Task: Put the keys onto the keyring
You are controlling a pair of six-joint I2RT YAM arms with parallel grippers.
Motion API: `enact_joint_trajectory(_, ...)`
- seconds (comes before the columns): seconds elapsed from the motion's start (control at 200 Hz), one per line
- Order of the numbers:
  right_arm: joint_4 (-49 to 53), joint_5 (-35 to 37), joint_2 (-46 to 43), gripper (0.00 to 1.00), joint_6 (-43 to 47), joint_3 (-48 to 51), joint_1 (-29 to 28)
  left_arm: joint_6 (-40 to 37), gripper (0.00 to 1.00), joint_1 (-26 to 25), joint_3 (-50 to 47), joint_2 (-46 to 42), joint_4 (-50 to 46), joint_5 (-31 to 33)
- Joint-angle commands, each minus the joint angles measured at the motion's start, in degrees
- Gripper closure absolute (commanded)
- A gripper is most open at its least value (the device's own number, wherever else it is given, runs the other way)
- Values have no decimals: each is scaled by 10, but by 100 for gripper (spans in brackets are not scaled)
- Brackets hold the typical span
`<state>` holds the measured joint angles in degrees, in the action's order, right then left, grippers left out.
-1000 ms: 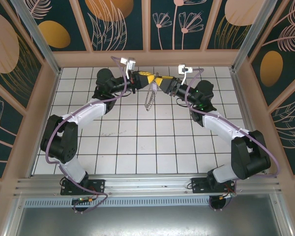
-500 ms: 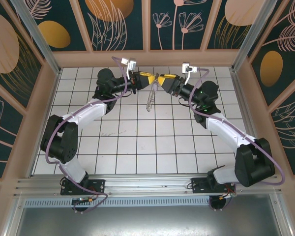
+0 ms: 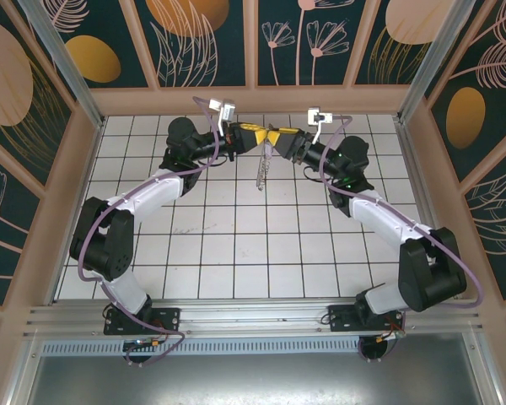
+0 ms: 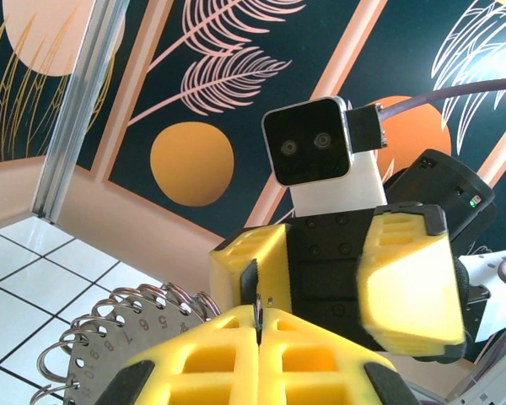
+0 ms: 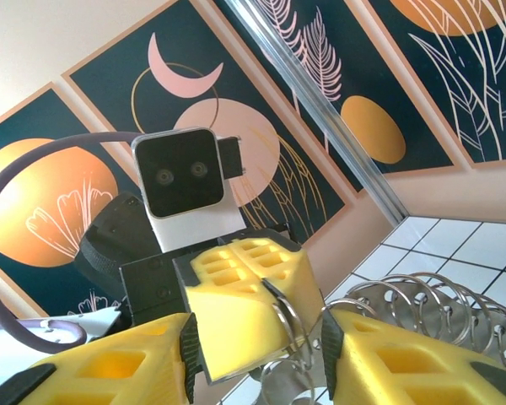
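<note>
My left gripper [image 3: 261,140] is raised over the far middle of the floor, shut on one thin metal ring [image 4: 258,305] of the keyring [image 3: 261,173], which hangs below it. The keyring's grey numbered plate [image 4: 101,342], edged with wire rings, sits just left of the closed yellow fingers [image 4: 219,354]. My right gripper [image 3: 278,137] faces the left one tip to tip. Its jaws stand apart, straddling the left fingertips [image 5: 244,295] and the pinched ring [image 5: 288,325]. More rings of the keyring [image 5: 422,299] fan out to the right. The keys are hidden.
White tiled floor [image 3: 236,245] spreads below both raised arms. Patterned walls [image 3: 202,42] and metal posts [image 3: 63,59] close the cell on three sides. Purple cables [image 3: 88,253] loop along each arm.
The right gripper pulled slightly back, then came in close against the left fingertips. The hanging keyring swung a little to the right. The left arm stayed put.
</note>
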<state>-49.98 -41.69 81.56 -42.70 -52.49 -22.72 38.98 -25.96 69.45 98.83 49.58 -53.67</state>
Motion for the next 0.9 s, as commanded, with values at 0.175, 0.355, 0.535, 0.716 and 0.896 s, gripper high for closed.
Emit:
enact_joint_trajectory(0.175, -29, -13, 8, 68, -5, -23, -12, -6, 100, -4, 24, -12, 22, -7)
enact_joint_trajectory(0.355, -38, -11, 15, 78, -9, -17, -14, -1, 100, -5, 24, -11, 27, -6)
enact_joint_trajectory(0.535, -54, -8, 28, 78, -18, -18, -15, 0, 100, -6, 23, -11, 30, -7)
enact_joint_trajectory(0.716, -64, -7, 35, 93, -22, -27, -14, 1, 100, -8, 19, -9, 30, -8)
enact_joint_trajectory(0.896, -65, -9, 32, 100, -23, -30, -2, 6, 100, -9, 19, -10, 29, 1)
